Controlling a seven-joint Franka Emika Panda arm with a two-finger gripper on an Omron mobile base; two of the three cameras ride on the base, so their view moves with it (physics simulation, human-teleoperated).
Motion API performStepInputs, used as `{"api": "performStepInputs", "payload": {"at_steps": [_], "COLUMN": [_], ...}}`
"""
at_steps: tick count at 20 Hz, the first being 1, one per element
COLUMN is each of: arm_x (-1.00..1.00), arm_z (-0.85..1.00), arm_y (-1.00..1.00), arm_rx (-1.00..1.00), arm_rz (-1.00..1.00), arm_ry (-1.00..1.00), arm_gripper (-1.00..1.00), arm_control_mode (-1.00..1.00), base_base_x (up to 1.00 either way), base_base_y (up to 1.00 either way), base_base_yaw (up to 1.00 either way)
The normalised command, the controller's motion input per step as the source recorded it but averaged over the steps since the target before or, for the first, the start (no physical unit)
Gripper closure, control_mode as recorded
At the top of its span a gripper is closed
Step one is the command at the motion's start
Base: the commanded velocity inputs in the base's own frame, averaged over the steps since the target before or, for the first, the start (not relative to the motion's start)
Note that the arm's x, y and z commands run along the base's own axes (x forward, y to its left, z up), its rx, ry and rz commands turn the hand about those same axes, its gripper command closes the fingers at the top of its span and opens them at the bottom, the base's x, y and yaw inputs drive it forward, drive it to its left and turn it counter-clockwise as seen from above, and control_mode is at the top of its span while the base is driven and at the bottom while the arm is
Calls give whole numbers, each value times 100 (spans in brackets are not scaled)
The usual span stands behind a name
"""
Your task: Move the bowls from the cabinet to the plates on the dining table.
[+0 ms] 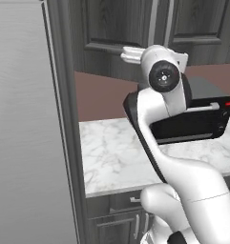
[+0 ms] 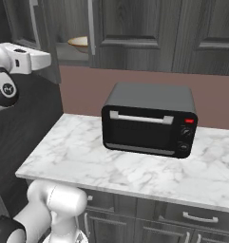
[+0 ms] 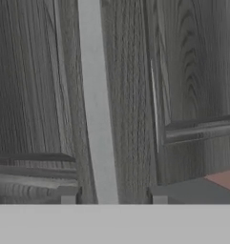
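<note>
In the left base view, the white arm (image 1: 173, 157) is seen rising from the lower right, its wrist stretched toward the dark grey wall cabinet (image 1: 130, 28) at the top. The jaws themselves are hidden behind the wrist there, against the cabinet door. A black toaster oven (image 1: 197, 119) is partly covered by the arm and stands on the marble surface (image 1: 116, 157), below and to the right of the hand. A tall grey panel (image 1: 26, 133) takes up the left side.

In the right base view, the hand is reached toward the upper left, where a cabinet door (image 2: 42, 38) stands ajar. Just beyond and to the right of the hand, inside the opened compartment, the cream bowl with a tan rim (image 2: 79, 43) is seen resting on the shelf, partly hidden by the neighbouring door's long silver handle (image 2: 91, 26). The toaster oven is seen whole, well below and to the right of the hand.

In the hand view, the two grey tips of the jaws (image 3: 114, 195) are seen at the bottom, set apart on either side of a vertical silver bar handle (image 3: 97, 105). The bar is framed between them with gaps on both sides, so the jaws are partly open and nothing is gripped. A second, closed door panel (image 3: 197, 90) lies to the right of the jaws.
</note>
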Motion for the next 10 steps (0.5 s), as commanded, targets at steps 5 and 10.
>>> {"api": "performStepInputs", "payload": {"at_steps": [5,10], "arm_x": [-84,-95], "arm_z": [16,21], "arm_y": [1,-4], "arm_rx": [0,0], "arm_rz": [0,2], "arm_ry": [-7,-7], "arm_gripper": [-100,-100], "arm_control_mode": [-100,-100], "base_base_x": [0,0], "base_base_y": [0,0], "base_base_yaw": [0,0]}}
